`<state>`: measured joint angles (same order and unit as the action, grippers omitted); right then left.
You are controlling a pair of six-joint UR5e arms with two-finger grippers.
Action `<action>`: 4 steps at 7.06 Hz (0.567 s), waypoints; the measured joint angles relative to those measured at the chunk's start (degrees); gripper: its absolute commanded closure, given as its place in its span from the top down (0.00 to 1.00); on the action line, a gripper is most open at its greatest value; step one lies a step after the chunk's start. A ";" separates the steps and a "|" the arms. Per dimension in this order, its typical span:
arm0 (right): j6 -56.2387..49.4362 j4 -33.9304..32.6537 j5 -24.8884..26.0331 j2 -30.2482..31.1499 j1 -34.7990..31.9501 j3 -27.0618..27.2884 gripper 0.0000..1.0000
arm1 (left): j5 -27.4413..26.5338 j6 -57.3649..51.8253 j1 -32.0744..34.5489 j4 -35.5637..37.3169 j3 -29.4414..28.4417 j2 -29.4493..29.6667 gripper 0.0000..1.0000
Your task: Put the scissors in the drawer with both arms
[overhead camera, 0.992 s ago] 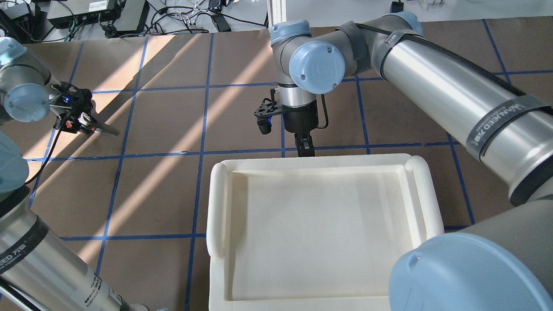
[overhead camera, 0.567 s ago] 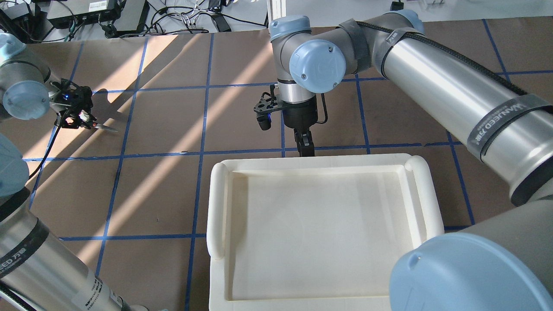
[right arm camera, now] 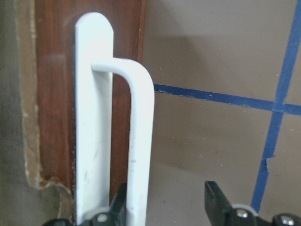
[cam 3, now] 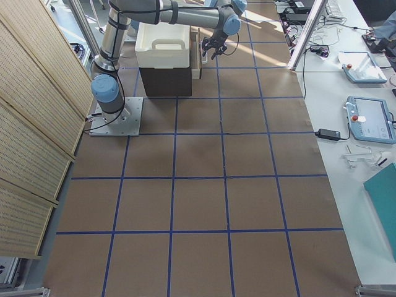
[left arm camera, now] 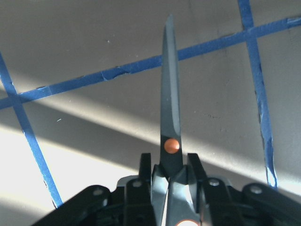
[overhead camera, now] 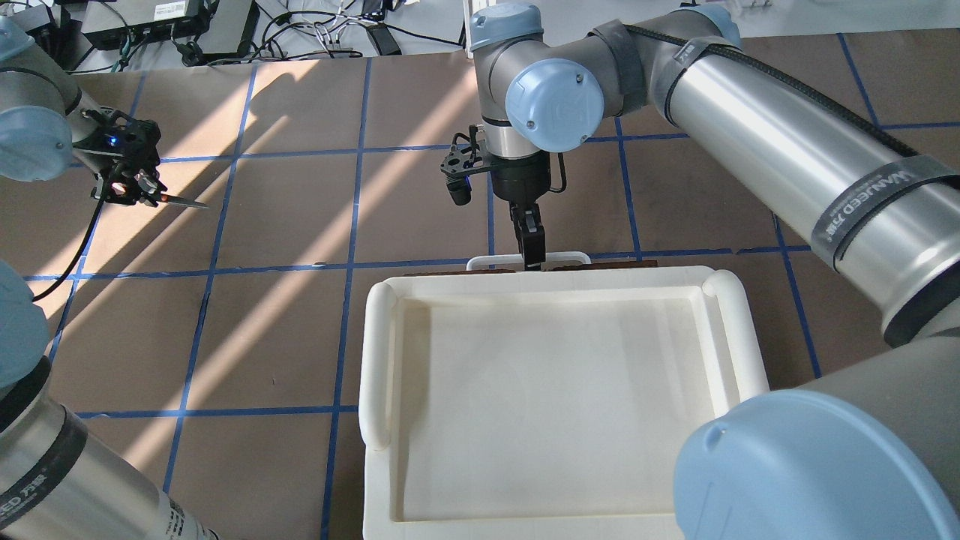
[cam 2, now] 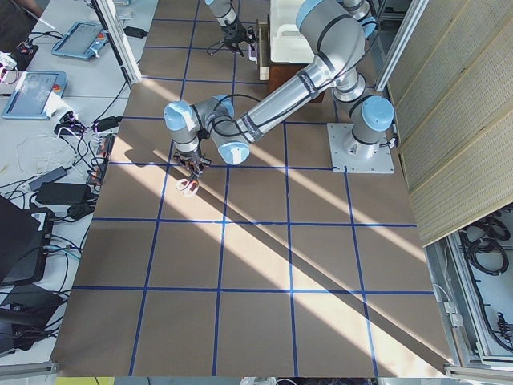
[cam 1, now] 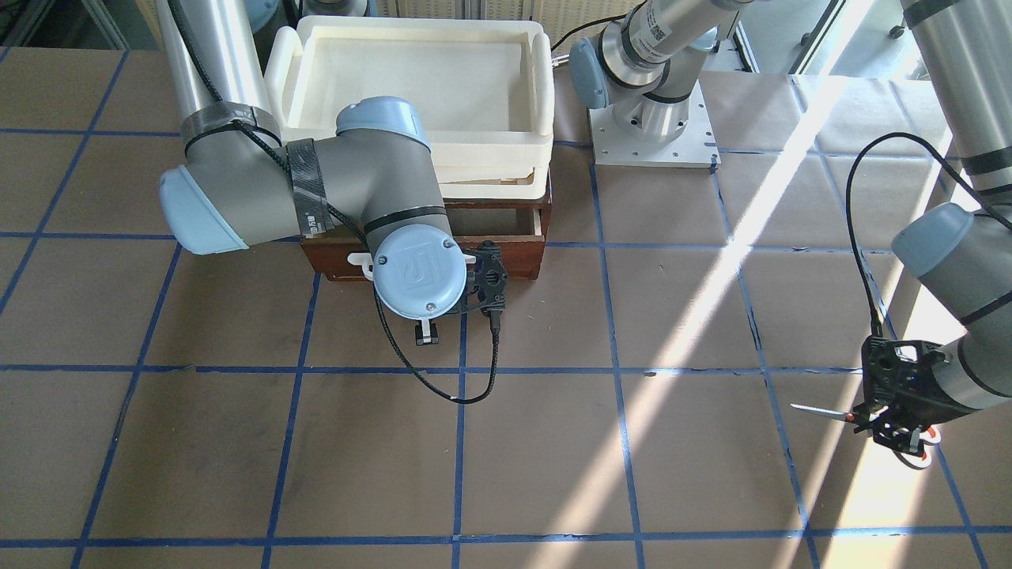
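Observation:
The scissors have thin metal blades and an orange pivot. My left gripper is shut on them near the pivot and holds them level above the table at the far left. Their blades point toward the table's middle. The drawer shows as a dark reddish-brown strip just past the tray's far rim. My right gripper is at its white bar handle. Its jaws stand apart on either side of the bar, one finger clear of it. The drawer's front stands slightly out.
A cream-white plastic tray sits on top of the dark cabinet that holds the drawer and hides the drawer's inside from above. The brown table has blue tape lines. Cables and boxes lie beyond its far edge.
The drawer's front and white handle have come out from under the tray as my right gripper moved away from the robot. My left gripper has moved farther away with the scissors.

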<state>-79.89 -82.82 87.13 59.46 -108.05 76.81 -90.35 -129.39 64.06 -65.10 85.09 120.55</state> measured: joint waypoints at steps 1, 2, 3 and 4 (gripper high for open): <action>-0.16 -1.15 0.15 -0.44 0.23 -0.61 0.61 | -0.01 2.44 0.68 -1.51 0.01 -1.30 0.00; -0.23 -2.15 0.23 -0.95 0.55 -1.59 0.61 | -0.01 4.30 1.31 -2.32 0.04 -2.15 0.00; -0.25 -3.58 0.31 -1.39 0.82 -2.48 0.61 | 0.03 5.07 1.67 -2.62 0.09 -2.51 0.00; -0.26 -5.62 0.75 -1.89 1.00 -2.98 0.61 | 0.09 5.41 1.82 -2.71 0.13 -2.55 0.00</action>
<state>-80.15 -88.45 87.88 57.57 -107.05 73.83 -90.26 -123.98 65.88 -67.81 85.22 118.00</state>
